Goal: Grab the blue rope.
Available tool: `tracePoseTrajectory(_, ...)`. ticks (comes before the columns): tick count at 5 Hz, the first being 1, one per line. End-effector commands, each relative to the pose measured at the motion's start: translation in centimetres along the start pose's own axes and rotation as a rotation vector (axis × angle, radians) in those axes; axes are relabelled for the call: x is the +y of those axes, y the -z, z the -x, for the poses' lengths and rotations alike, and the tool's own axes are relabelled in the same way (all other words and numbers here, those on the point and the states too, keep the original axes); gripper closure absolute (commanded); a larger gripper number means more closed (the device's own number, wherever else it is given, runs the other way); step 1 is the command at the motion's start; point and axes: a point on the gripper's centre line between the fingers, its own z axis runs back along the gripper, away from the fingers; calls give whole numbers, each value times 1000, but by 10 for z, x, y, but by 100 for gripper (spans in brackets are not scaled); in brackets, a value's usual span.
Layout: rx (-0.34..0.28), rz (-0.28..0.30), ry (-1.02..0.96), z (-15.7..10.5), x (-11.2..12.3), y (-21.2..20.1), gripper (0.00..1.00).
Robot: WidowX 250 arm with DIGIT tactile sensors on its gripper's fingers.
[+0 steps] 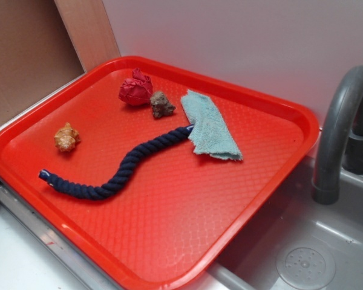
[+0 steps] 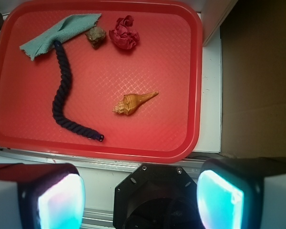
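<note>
wrist: blue rope [image 2: 63,90] beyond spread fingers [image 2: 62,202]

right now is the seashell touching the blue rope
No, the seashell lies apart from the blue rope, with bare red tray between them in the wrist view.

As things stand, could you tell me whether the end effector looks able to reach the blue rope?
Probably yes. The end effector is open and empty, back off the tray's near rim. Most of the blue rope lies bare; only its far end tucks under the teal cloth.
</note>
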Motion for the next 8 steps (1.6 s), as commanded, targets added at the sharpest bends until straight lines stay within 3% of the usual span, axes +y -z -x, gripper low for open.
tracePoseTrajectory(1, 0, 0, 0, 0, 0, 0, 0)
tracePoseTrajectory(3, -33, 57, -169, -20, -52, 20, 0)
tracePoseTrajectory(4, -31, 113, -194, -26, -74, 37, 0)
tracePoseTrajectory(6, -21, 183, -306, -67, -125, 110, 0)
tracePoseTrajectory(7, -20, 161, -284, -82, -143, 141, 0)
tracePoseTrajectory(8, 11, 174, -302, -89, -154, 169, 0)
